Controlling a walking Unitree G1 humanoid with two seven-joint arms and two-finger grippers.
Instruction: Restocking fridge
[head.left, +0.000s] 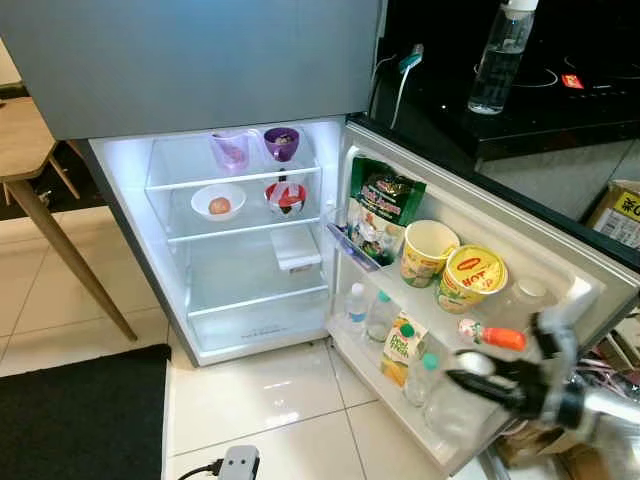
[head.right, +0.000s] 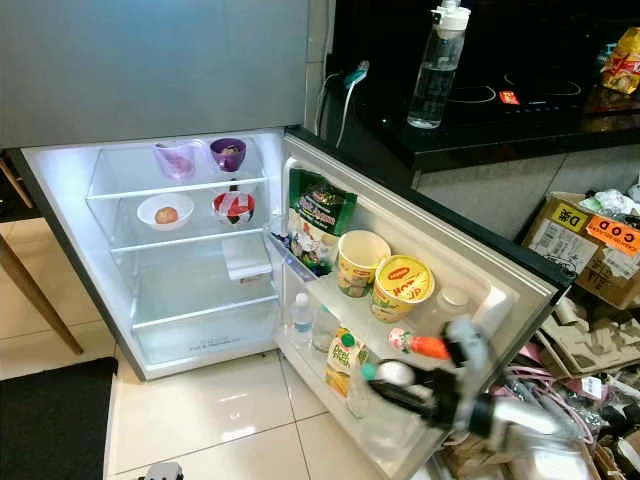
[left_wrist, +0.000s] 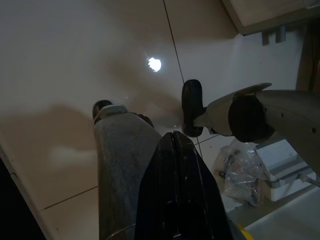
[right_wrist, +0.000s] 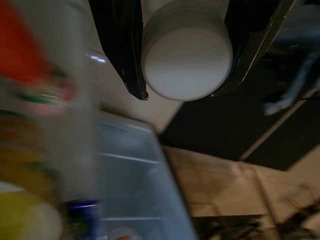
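Note:
The fridge (head.left: 150, 70) stands open, its door (head.left: 560, 250) swung to the right. My right gripper (head.left: 472, 377) is at the door's lower shelf (head.left: 352, 352), shut on a clear bottle with a white cap (right_wrist: 187, 60); its fingers (right_wrist: 122, 45) press the cap from both sides. Beside it on that shelf stand a green-capped juice carton (head.left: 403, 346) and small water bottles (head.left: 357, 305). An orange-capped bottle (head.left: 494, 337) lies just above. The upper door shelf holds two noodle cups (head.left: 470, 276) and a snack bag (head.left: 384, 205). My left gripper (left_wrist: 174, 136) hangs idle over the floor, shut.
Bowls (head.left: 218, 202) and cups (head.left: 281, 143) sit on the fridge's inner shelves. A tall water bottle (head.left: 500, 55) stands on the dark counter. A wooden table (head.left: 25, 150) is at left, a black mat (head.left: 80, 420) on the floor, cardboard boxes (head.right: 585, 235) at right.

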